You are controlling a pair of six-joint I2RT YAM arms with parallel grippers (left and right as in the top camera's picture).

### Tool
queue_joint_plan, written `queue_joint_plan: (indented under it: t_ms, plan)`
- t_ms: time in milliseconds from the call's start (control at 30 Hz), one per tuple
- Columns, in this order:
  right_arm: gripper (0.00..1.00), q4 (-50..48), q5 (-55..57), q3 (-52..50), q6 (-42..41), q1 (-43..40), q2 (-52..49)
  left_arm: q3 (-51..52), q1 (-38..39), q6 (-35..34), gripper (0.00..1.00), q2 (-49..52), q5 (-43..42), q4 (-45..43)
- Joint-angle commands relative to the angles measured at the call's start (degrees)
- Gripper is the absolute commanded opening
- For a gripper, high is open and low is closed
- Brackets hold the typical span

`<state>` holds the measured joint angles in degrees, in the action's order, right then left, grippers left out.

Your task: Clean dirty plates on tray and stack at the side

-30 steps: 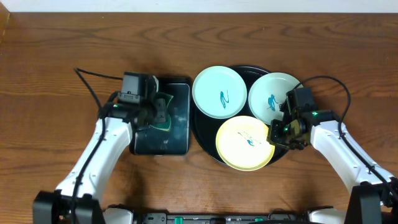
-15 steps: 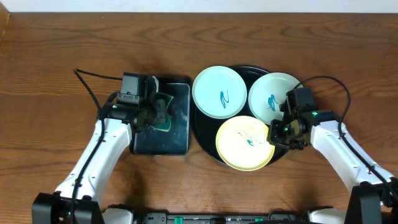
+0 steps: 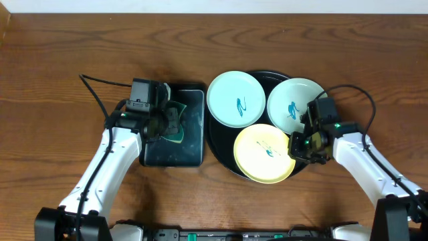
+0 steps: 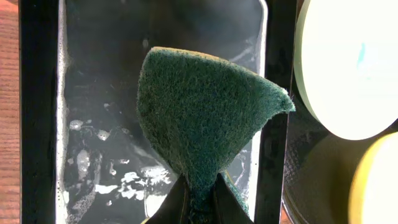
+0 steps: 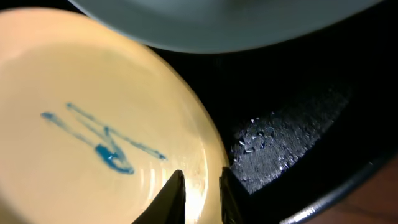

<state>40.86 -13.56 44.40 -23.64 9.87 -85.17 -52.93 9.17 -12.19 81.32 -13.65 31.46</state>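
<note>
Three plates lie on the round black tray: a mint plate at its left, a second mint plate at the right, and a yellow plate in front, each with a teal squiggle. My right gripper is partly open around the yellow plate's right rim. In the right wrist view its fingers straddle the yellow plate above the wet tray. My left gripper is shut on a green sponge, which hangs pinched above the rectangular tray.
The rectangular black tray, wet with suds, sits left of the round tray. Bare wooden table lies to the far left, the far right and behind. A black cable runs behind the left arm.
My right gripper's jaws have narrowed around the yellow plate's rim and the plate has shifted slightly right. The left arm and sponge have not moved.
</note>
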Motion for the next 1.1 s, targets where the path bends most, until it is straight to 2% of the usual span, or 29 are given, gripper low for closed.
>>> queue_joint_plan:
  t_ms: [0, 200, 300, 600, 767, 1067]
  plan:
    - [0.18, -1.68, 0.00, -3.13, -0.39, 0.35, -0.31, -0.76, -0.09, 0.48, 0.08, -0.42, -0.92, 0.31]
    - [0.19, -2.36, -0.52, -3.58, -0.74, 0.35, -0.28, -0.76, -0.09, 0.48, 0.08, -0.39, -0.90, 0.63]
    - [0.23, -2.93, -3.56, -3.39, -0.72, 0.35, -0.28, -0.76, -0.09, 0.48, 0.08, -0.39, -0.90, 0.66]
    - [0.26, -1.51, -2.75, 2.62, 0.68, 0.20, 1.07, -0.76, -0.09, 0.48, 0.07, -0.39, -0.90, 0.66]
    - [0.27, 0.57, -2.91, 5.27, 6.43, 0.20, 1.07, -0.76, -0.09, 0.48, 0.08, -0.39, -0.92, 0.68]
    - [0.27, 4.31, 7.52, 5.31, 5.25, 0.20, 1.05, -0.76, -0.09, 0.48, 0.08, -0.39, -0.90, 0.68]
